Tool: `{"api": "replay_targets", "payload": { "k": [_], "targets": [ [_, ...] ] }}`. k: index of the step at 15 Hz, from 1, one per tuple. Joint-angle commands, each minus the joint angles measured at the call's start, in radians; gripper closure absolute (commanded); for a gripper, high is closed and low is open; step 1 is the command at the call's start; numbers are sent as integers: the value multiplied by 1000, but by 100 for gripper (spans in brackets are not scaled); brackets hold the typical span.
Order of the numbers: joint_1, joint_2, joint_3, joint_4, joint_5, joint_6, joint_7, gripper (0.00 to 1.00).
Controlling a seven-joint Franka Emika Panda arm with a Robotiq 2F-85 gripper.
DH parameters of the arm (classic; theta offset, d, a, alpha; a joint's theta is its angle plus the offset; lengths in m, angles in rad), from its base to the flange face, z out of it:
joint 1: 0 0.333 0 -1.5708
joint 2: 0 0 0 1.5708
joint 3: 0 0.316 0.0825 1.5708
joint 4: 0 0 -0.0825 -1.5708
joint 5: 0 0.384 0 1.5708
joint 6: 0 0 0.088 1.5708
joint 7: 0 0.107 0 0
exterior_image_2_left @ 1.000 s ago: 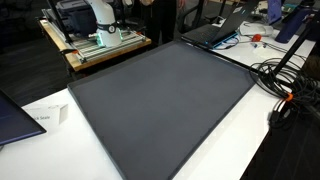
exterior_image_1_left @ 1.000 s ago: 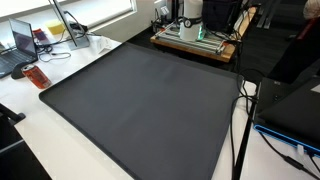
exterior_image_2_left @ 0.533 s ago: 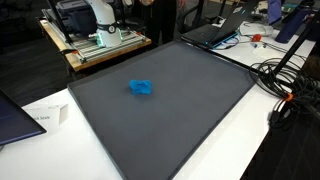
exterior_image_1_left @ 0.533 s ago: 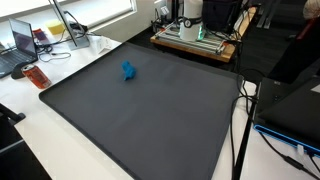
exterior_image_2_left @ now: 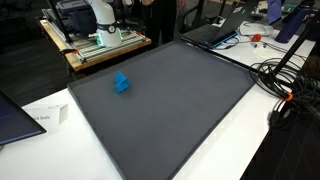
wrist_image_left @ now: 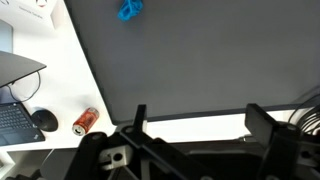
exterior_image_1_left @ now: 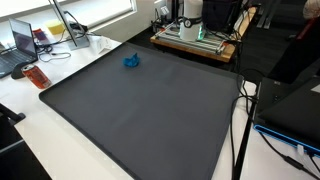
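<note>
Near the edge of the dark mat (exterior_image_1_left: pixel 150 115) that faces the robot's stand, a small blue thing (exterior_image_1_left: pixel 131 61) lies on its own, and both exterior views place it there (exterior_image_2_left: pixel 122 83), close to the border but on the mat. That is the change we mark: 1 second ago the mat was bare in both exterior views, half a second ago the blue thing sat nearer the middle, and now it has shifted out toward that edge. We judge that it was let go and came through the air onto the mat. In the wrist view the gripper (wrist_image_left: pixel 195 122) looks down from well above; its 2 fingers (wrist_image_left: pixel 262 122) stand wide apart with nothing between them, and the blue thing (wrist_image_left: pixel 130 10) shows only at the very top of that picture, well apart from them. So the thing is free of the tool and touched by nothing but the mat. Beside the mat, on the white table (wrist_image_left: pixel 75 70), a red can (wrist_image_left: pixel 86 121) lies clear of all this.
</note>
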Motion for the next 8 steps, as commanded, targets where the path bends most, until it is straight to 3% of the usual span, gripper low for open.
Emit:
{"api": "replay_targets", "payload": {
  "k": [1, 8],
  "targets": [
    [5, 74, -9, 52, -37, -62, 42, 0],
    [17, 199, -27, 76, -93, -114, 116, 0]
  ]
}}
